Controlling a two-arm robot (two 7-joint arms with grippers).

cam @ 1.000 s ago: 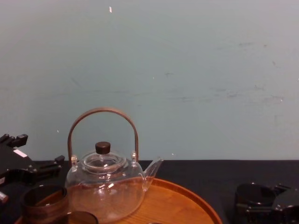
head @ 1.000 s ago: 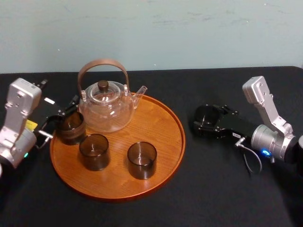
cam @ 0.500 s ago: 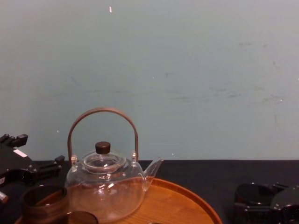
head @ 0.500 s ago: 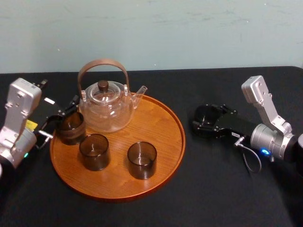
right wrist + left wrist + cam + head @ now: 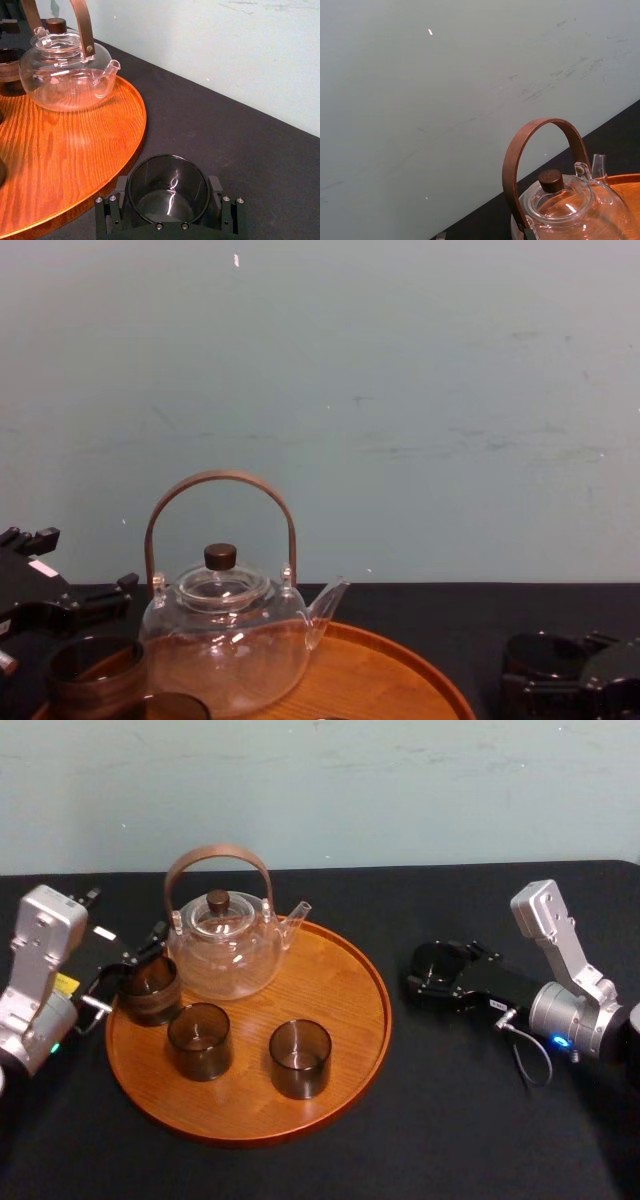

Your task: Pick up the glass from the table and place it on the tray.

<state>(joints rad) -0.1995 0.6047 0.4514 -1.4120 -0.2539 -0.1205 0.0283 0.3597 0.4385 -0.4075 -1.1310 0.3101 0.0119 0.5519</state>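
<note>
A dark smoky glass [image 5: 440, 961] stands on the black table just right of the tray [image 5: 330, 980], a wide round orange-brown wooden one. My right gripper [image 5: 432, 972] is open around this glass. In the right wrist view its black fingers [image 5: 112, 212] stand on both sides of the glass [image 5: 168, 192], a short way from the tray's rim [image 5: 135, 145]. At the tray's left rim my left gripper [image 5: 125, 970] stands open, its fingers spread behind another dark glass [image 5: 150, 988].
A clear glass teapot [image 5: 222, 945] with a brown hoop handle stands at the back left of the tray. Two more dark glasses [image 5: 198, 1040] [image 5: 300, 1058] stand near the tray's front. The tray's back right is bare wood. A pale wall rises behind the table.
Almost nothing: the right gripper with its glass has shifted a hair. The left arm and the things on the tray have stayed still.
</note>
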